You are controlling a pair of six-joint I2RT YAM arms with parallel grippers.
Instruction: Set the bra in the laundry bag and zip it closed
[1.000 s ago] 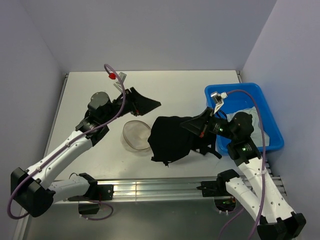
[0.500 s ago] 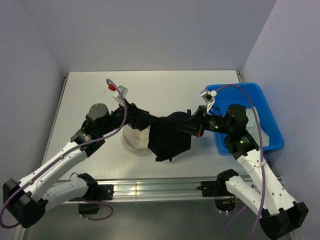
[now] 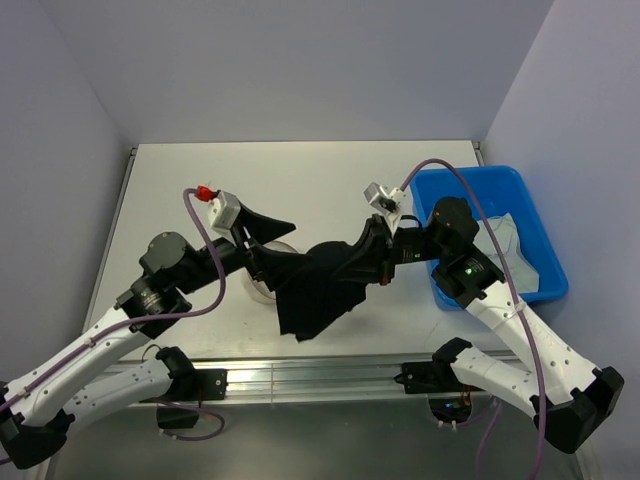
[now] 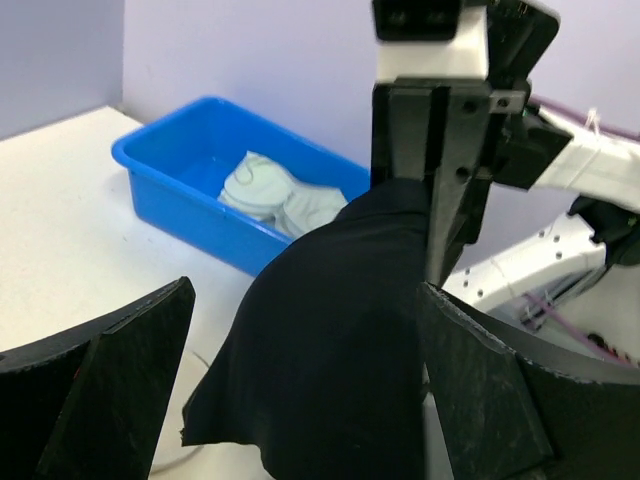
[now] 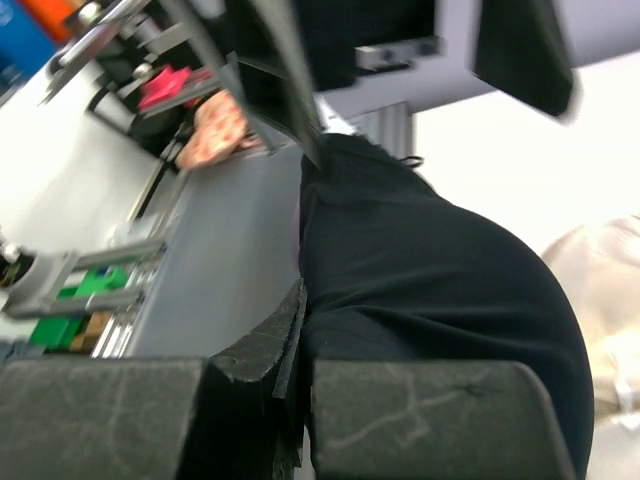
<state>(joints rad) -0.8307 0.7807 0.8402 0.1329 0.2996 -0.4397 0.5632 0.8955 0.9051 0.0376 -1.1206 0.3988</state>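
The black bra point(image 3: 315, 290) hangs above the table in the middle, pinched at its upper right by my right gripper point(image 3: 366, 260), which is shut on it; the right wrist view shows the cloth point(image 5: 430, 280) clamped between the pads point(image 5: 305, 330). My left gripper point(image 3: 274, 250) is wide open on the bra's left side. In the left wrist view the cloth point(image 4: 330, 330) hangs between its spread fingers point(image 4: 300, 400) without being squeezed. The laundry bag point(image 3: 257, 286) lies under the left gripper and the bra, with only a sliver of cream mesh showing.
A blue plastic bin point(image 3: 530, 205) with pale cloth inside stands at the right, also in the left wrist view point(image 4: 190, 195). A metal rail point(image 3: 320, 378) runs along the near table edge. Grey walls enclose the table on three sides.
My right gripper has carried the bra leftward and lifted it over the laundry bag. My left gripper has swung in beside the bra and opened wider.
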